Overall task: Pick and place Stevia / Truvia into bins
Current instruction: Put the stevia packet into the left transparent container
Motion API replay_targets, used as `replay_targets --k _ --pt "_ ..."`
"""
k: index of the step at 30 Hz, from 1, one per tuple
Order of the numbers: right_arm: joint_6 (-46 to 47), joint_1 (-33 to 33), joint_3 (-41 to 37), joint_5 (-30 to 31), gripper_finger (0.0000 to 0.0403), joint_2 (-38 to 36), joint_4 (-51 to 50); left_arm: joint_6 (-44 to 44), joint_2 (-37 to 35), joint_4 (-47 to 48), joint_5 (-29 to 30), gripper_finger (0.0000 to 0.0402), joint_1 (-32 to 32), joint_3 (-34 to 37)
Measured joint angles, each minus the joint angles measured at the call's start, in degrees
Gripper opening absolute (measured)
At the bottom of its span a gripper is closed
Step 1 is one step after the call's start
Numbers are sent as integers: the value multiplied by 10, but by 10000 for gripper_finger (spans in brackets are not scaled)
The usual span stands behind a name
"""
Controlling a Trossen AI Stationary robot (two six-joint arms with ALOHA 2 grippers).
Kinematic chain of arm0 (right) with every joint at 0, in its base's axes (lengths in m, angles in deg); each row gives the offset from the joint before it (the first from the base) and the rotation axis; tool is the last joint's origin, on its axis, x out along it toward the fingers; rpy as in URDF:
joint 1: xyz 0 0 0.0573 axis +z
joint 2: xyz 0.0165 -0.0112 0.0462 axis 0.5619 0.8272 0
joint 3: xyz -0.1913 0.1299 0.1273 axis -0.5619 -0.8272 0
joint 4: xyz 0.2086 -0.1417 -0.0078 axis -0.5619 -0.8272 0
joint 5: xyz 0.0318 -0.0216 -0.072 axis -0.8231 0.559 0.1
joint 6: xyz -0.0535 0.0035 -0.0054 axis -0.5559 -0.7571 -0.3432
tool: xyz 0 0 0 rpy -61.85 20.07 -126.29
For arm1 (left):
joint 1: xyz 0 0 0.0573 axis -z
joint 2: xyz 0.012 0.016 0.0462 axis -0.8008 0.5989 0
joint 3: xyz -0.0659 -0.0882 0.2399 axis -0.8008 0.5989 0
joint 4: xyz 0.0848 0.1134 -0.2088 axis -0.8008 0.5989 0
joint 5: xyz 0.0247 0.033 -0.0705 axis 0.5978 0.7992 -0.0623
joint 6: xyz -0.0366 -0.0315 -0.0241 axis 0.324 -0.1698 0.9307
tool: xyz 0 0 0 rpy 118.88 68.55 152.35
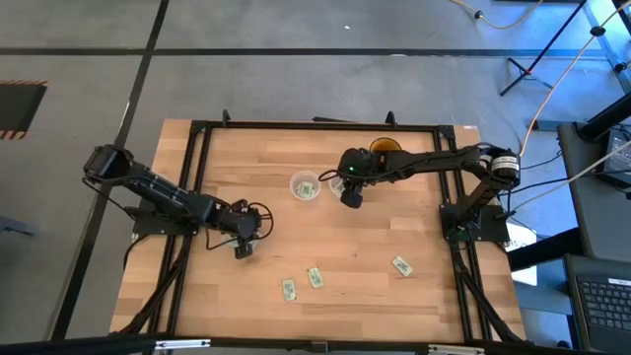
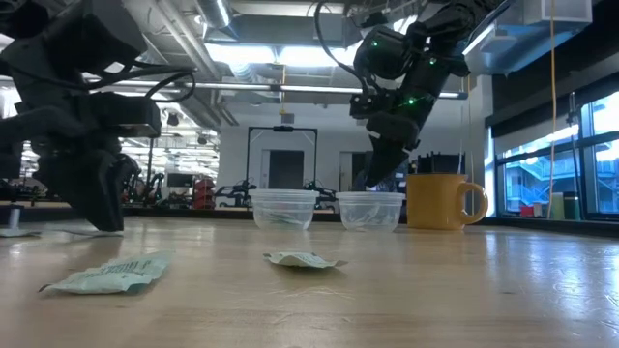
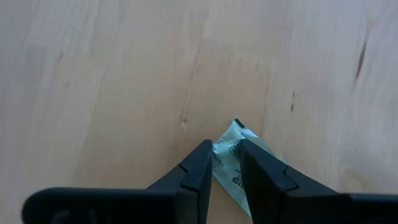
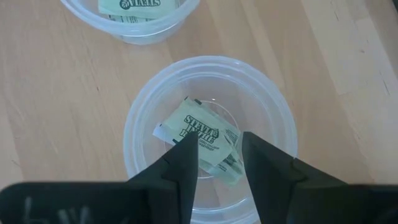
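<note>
Pale green-and-white paper Stevia sachets lie in several places. One lies between the fingers of the left end effector [image 3: 225, 171], low at the pale wooden table [image 1: 394, 306] on its left side; the narrow jaws are still closing around it, so it reads as a grasp being made. Three loose sachets [image 1: 314, 277] remain flat near the table's front edge, well apart from the cups, likely the work left.

The two small round clear plastic cups [image 1: 305, 186] stand side by side toward the table's far middle. The right end effector [image 4: 219, 162] hangs directly above the right-hand cup [image 4: 208, 130], fingers slightly parted with nothing between them; a sachet [image 4: 202, 140] lies on that cup's floor under the gap, which fits a drop just finished. The other cup also holds a sachet [image 4: 129, 7].

An amber-yellow mug with a handle [image 2: 440, 201] stands just beyond the cups, apparently no part of the sorting.
</note>
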Motion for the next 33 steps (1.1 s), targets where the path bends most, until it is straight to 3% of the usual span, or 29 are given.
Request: replay_targets --k 9,20,33 --pt "0 0 0 0 128 0 1 -43 -12 -19 -10 8 0 5" --pt "0 27 0 14 128 -41 17 -89 -59 -17 -8 4 -14 -30" --pt "64 148 -1 17 128 -141 -75 -278 -58 -23 1 4 -142 -153"
